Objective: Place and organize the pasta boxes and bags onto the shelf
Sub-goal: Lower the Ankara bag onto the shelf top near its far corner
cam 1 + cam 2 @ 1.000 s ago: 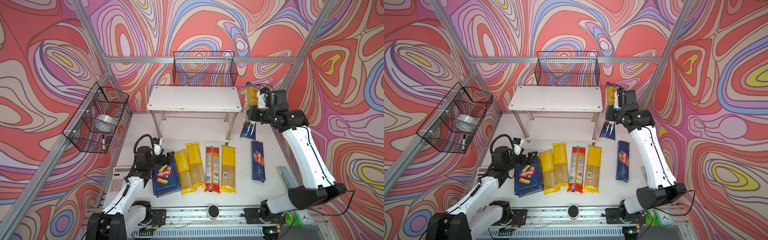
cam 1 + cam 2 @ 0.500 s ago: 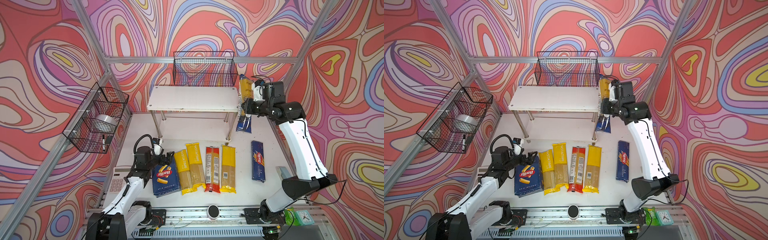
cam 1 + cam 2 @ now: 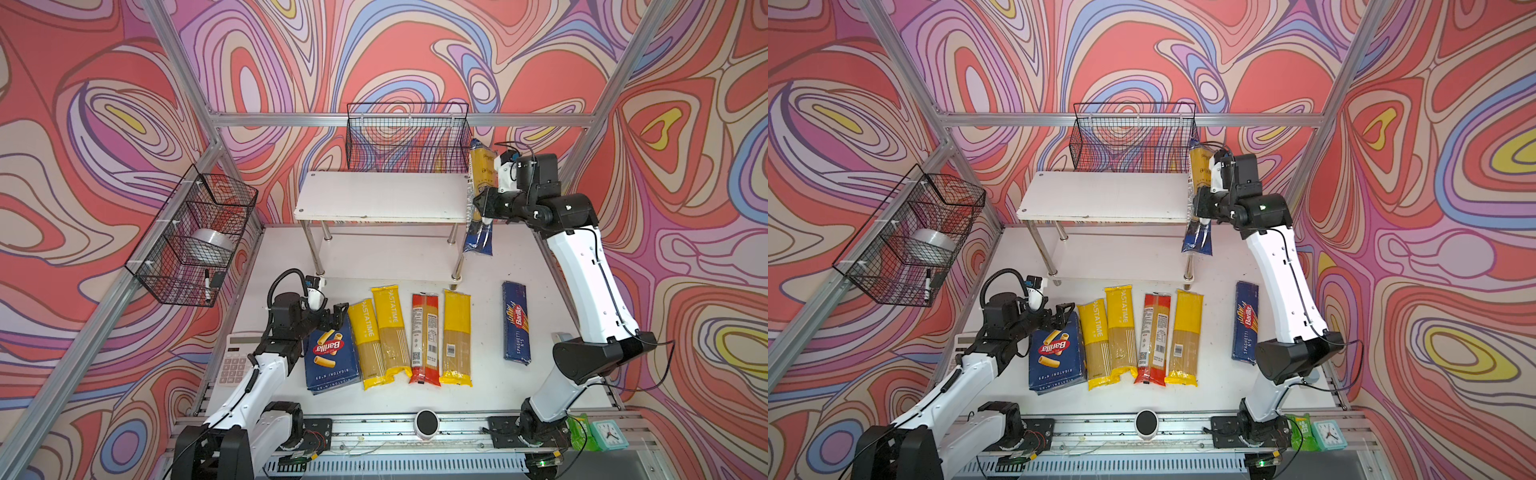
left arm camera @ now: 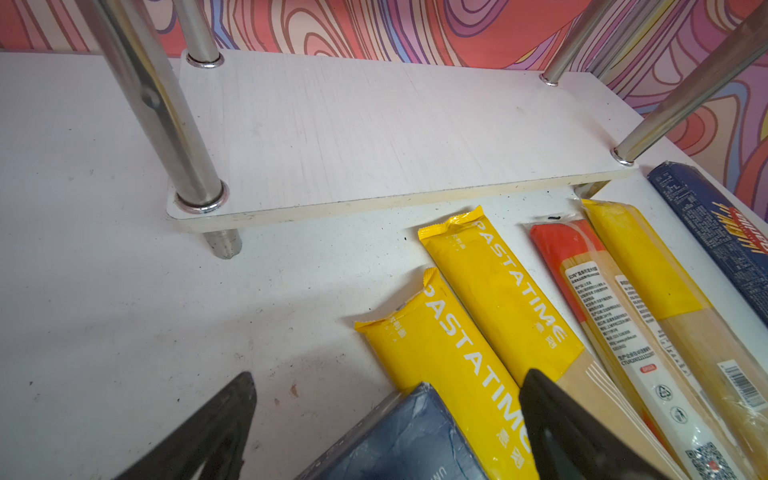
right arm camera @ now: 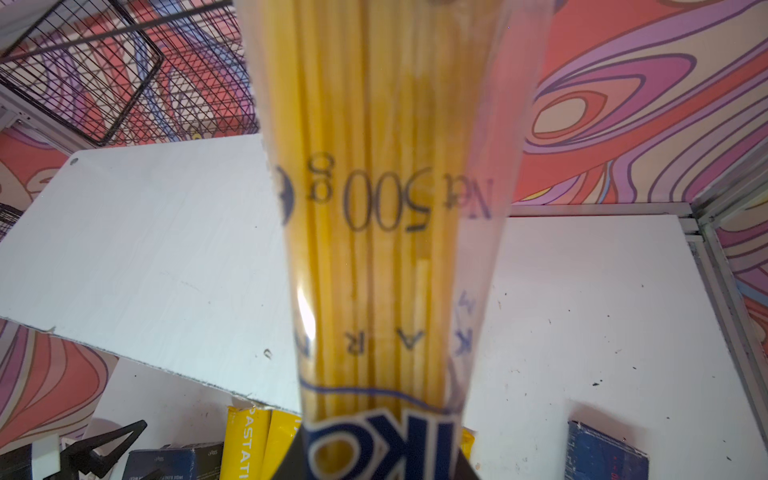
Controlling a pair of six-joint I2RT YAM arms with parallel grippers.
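— Gold-and-navy bag [image 3: 482, 166]: where is it?
— Right of centre in both top views, nearly upright, pinched at its middle by the right gripper [image 3: 478, 206], just beside the right end of the top board of the shelf [image 3: 382, 195]. The right wrist view cuts off its upper end, and the bag hides the fingers.
— The left gripper [image 4: 388, 374]?
— Spread wide about a corner of the wide blue box [image 4: 399, 444], itself cut off at the lower edge. Yellow bags [image 3: 388, 332], red bag [image 3: 424, 338] and narrow blue box [image 3: 516, 322] lie on the table [image 3: 486, 395].

Both top views look steeply down on the same whole table [image 3: 490, 399]; the left wrist view faces the shelf [image 4: 374, 137] closely, the right the gold-and-navy bag [image 5: 386, 187].
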